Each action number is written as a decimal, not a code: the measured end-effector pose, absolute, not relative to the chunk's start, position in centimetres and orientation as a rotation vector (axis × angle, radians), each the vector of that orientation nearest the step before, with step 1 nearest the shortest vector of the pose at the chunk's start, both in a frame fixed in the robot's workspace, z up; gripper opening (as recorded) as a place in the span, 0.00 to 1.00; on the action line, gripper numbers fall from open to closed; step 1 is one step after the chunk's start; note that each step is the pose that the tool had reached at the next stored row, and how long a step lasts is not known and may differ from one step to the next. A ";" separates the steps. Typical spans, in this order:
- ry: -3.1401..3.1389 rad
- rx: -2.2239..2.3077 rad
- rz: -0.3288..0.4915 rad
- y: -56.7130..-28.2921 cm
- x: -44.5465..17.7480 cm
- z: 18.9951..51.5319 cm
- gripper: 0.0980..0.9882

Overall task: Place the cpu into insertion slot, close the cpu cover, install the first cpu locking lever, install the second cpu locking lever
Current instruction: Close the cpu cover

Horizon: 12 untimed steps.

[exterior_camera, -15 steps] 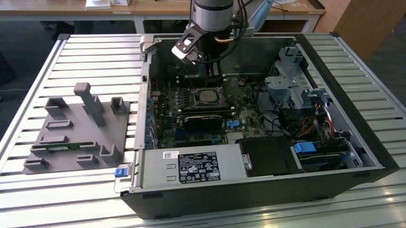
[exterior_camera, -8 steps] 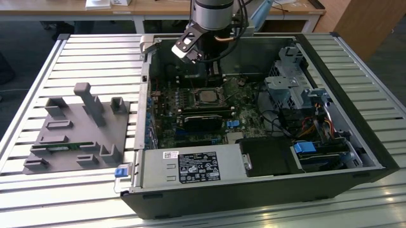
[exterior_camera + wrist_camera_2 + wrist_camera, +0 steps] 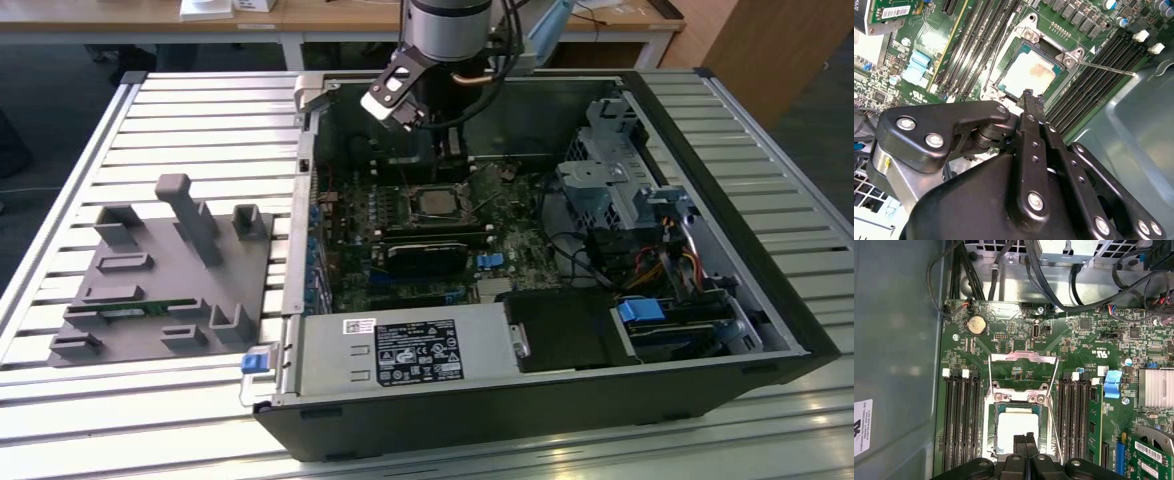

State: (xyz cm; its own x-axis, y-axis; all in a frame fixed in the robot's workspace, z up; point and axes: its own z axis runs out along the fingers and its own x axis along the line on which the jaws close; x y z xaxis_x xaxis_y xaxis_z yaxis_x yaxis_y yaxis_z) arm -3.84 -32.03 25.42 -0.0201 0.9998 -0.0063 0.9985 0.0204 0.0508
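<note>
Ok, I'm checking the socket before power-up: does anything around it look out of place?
Yes. The cpu is seated, but the cpu cover is flipped back open. A thin locking lever sticks out loose across the memory slots. The cpu's top also shows a brownish smear.

The arm (image 3: pixel 447 25) ends in a silver-grey cylindrical wrist segment with a dark band. Black cables (image 3: pixel 505 45) and a copper-coloured tube (image 3: pixel 475 76) run alongside it, and a black-and-white bracket (image 3: pixel 396 98) is mounted to one side. The gripper (image 3: pixel 1031 96) is matt black, built from rounded linkage bars fastened with silver screws (image 3: pixel 1035 201). Its two fingers (image 3: pixel 1020 442) are narrow and flat-faced.
</note>
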 end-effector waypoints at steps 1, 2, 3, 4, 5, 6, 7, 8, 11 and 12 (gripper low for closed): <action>2.215 2.171 0.049 -32.0 -3.8 25.4 0.01; 2.215 2.171 0.048 -32.0 -3.8 25.5 0.01; 2.215 2.171 0.048 -32.0 -3.8 25.5 0.01; 2.215 2.172 0.048 -32.0 -3.8 25.6 0.01; 2.215 2.172 0.048 -32.0 -3.8 25.7 0.01; 2.215 2.172 0.047 -32.0 -3.8 25.8 0.01; 2.215 2.172 0.047 -32.0 -3.8 25.9 0.01; 2.216 2.172 0.047 -32.0 -3.8 26.0 0.01; 2.216 2.173 0.046 -32.0 -3.8 26.1 0.01; 2.216 2.173 0.046 -32.0 -3.7 26.2 0.01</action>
